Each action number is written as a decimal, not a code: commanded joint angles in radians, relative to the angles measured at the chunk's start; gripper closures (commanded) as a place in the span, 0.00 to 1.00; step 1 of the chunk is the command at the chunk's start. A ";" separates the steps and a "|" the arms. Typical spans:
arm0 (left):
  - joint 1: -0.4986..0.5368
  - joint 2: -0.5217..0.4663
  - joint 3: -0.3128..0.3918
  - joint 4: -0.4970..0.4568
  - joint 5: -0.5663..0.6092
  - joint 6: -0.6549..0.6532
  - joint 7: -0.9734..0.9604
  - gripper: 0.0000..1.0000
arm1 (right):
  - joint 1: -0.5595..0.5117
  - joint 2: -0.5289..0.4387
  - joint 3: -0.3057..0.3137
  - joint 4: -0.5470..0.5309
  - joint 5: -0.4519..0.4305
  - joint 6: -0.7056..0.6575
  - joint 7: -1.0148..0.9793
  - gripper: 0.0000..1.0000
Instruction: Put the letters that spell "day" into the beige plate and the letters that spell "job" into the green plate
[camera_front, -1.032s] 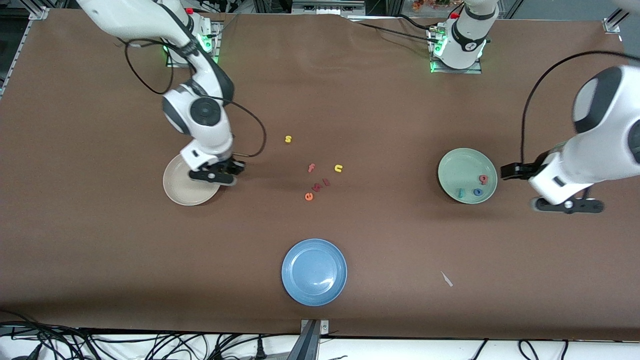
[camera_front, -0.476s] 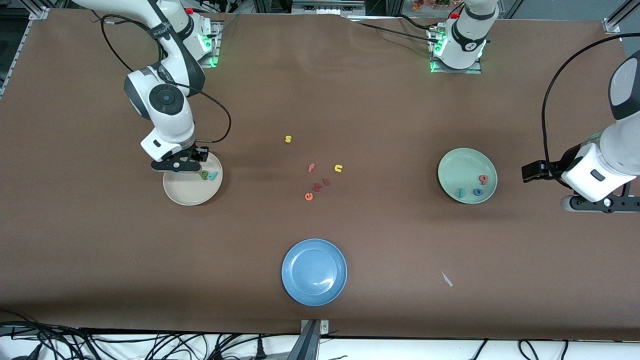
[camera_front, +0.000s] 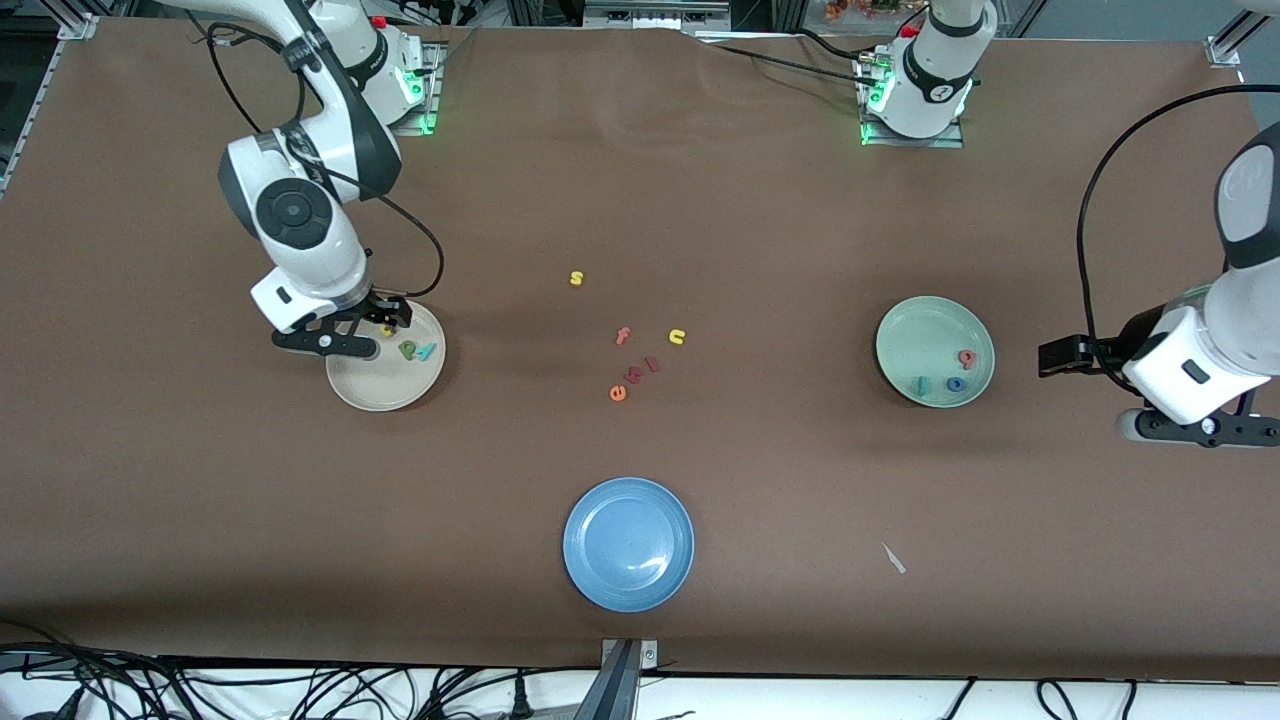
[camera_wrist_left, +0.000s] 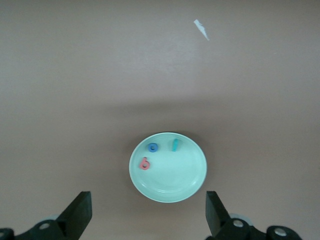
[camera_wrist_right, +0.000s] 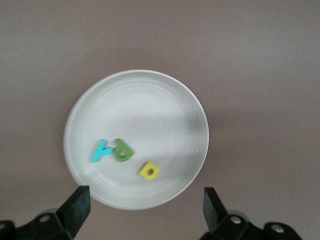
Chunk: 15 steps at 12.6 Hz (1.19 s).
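Note:
The beige plate (camera_front: 380, 385) (camera_wrist_right: 140, 110) holds a teal "y" (camera_front: 427, 351) (camera_wrist_right: 101, 150), a green letter (camera_front: 408, 350) (camera_wrist_right: 122, 150) and a yellow letter (camera_front: 388, 329) (camera_wrist_right: 149, 170). My right gripper (camera_front: 328, 345) (camera_wrist_right: 145, 210) hangs open and empty over that plate's rim toward the right arm's end of the table. The green plate (camera_front: 915, 340) (camera_wrist_left: 175, 175) holds a red-pink "b" (camera_front: 966, 357) (camera_wrist_left: 145, 163), a blue "o" (camera_front: 956, 383) (camera_wrist_left: 152, 147) and a teal "j" (camera_front: 922, 385) (camera_wrist_left: 175, 145). My left gripper (camera_front: 1195, 428) (camera_wrist_left: 148, 215) is open and empty over bare table beside the green plate, toward the left arm's end.
A blue plate (camera_front: 628, 543) sits near the front edge. Mid-table lie a yellow "s" (camera_front: 576, 278), a yellow "u" (camera_front: 677, 337), a red "f" (camera_front: 623, 336) and a row of red and orange letters (camera_front: 631, 375). A white scrap (camera_front: 893, 558) (camera_wrist_left: 201, 29) lies nearer the front camera than the green plate.
The right gripper opened and drew back from over the beige plate toward the right arm's end, uncovering the three letters. The left gripper moved farther from the green plate.

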 joint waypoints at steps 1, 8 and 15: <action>-0.129 -0.037 0.192 -0.024 -0.095 -0.003 0.082 0.00 | -0.005 0.000 0.022 0.209 0.103 -0.257 -0.088 0.00; -0.126 -0.146 0.184 -0.270 -0.092 0.212 0.105 0.00 | 0.011 -0.004 -0.119 0.540 0.237 -0.597 -0.224 0.00; -0.126 -0.140 0.184 -0.209 -0.071 0.212 0.168 0.00 | 0.081 -0.087 -0.332 0.511 0.378 -0.593 -0.464 0.00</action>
